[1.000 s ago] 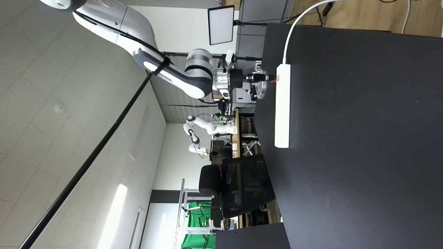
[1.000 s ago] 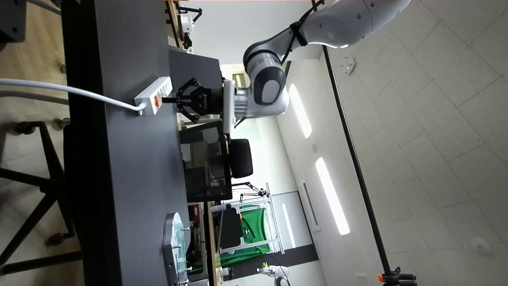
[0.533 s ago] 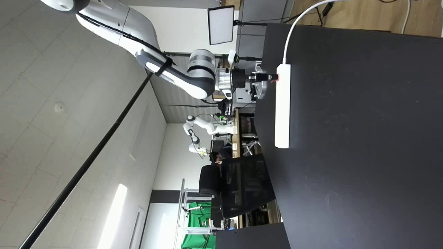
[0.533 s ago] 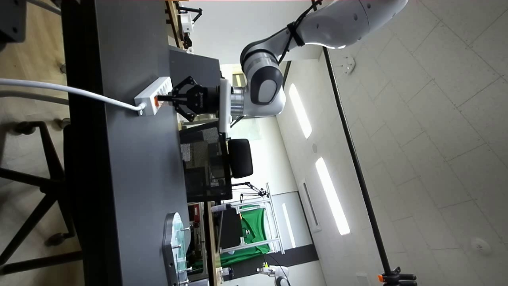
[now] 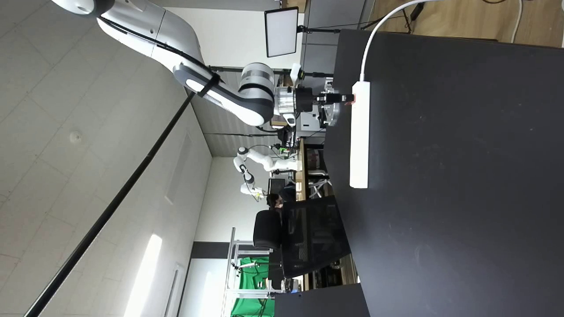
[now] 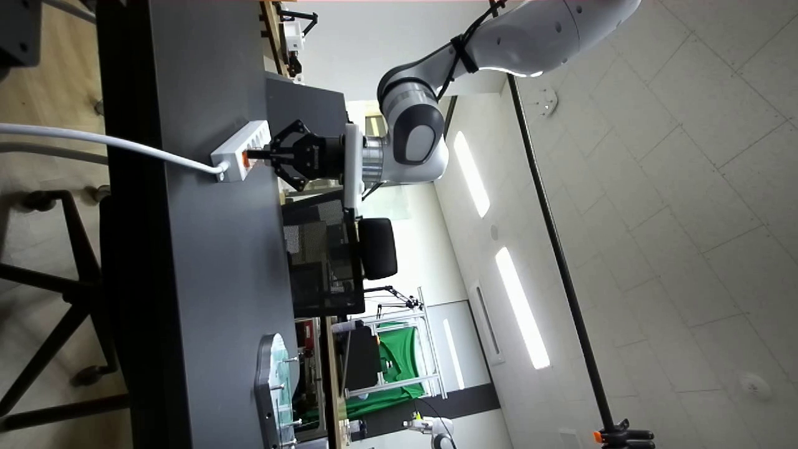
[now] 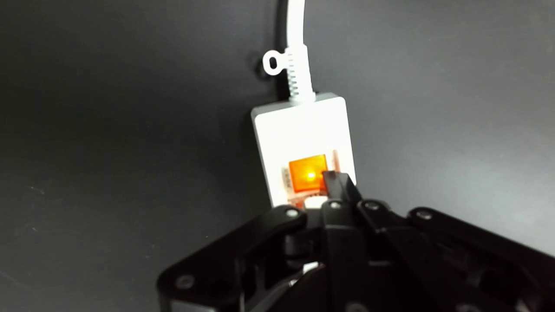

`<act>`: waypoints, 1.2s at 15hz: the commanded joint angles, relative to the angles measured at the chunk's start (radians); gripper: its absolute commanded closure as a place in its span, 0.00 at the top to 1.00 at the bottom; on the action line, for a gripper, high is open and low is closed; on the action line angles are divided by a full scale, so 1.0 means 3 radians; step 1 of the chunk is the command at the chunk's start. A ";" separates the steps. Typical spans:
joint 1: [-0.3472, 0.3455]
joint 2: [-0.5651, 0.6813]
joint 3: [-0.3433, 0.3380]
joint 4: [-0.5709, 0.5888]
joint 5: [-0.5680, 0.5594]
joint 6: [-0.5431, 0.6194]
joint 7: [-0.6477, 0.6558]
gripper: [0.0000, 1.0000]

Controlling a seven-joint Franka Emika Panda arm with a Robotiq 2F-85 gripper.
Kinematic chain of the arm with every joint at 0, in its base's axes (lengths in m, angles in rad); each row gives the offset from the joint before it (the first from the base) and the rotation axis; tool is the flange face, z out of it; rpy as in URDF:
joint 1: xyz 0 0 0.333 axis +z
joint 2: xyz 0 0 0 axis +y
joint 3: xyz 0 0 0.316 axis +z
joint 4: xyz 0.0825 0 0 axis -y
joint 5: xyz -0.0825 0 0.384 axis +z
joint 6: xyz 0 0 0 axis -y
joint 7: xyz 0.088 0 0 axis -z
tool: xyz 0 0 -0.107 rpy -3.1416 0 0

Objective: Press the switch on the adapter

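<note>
In an exterior view the white adapter lies flat on the dark table; in an exterior view the gripper points down at its cabled end, fingers together, presumably as one blunt poker. The wrist view shows the fingertips over one edge of the orange switch, so I'd guess pressing is under way.

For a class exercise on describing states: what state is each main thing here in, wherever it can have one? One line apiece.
switch: orange, with a bright spot; pressed in or not, cannot tell
gripper: shut, tip at the switch's edge
power strip: lying flat on the dark table
cable: attached to the strip's end, curving past the table's edge
ceiling lights: lit
</note>
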 commanded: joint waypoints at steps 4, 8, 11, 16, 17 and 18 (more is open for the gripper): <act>-0.0027 -0.0018 0.0033 -0.0050 -0.0044 0.0109 -0.0078 0.00; -0.0039 -0.0011 0.0042 -0.0084 -0.0063 0.0262 -0.0205 0.00; -0.0041 0.0012 0.0042 -0.0075 -0.0062 0.0231 -0.0275 0.00; -0.0006 0.0069 0.0009 -0.0049 -0.0088 0.0160 -0.0239 0.00; -0.0001 0.0075 0.0001 -0.0057 -0.0099 0.0175 -0.0233 0.00; 0.0005 0.0080 -0.0010 -0.0065 -0.0120 0.0191 -0.0229 0.00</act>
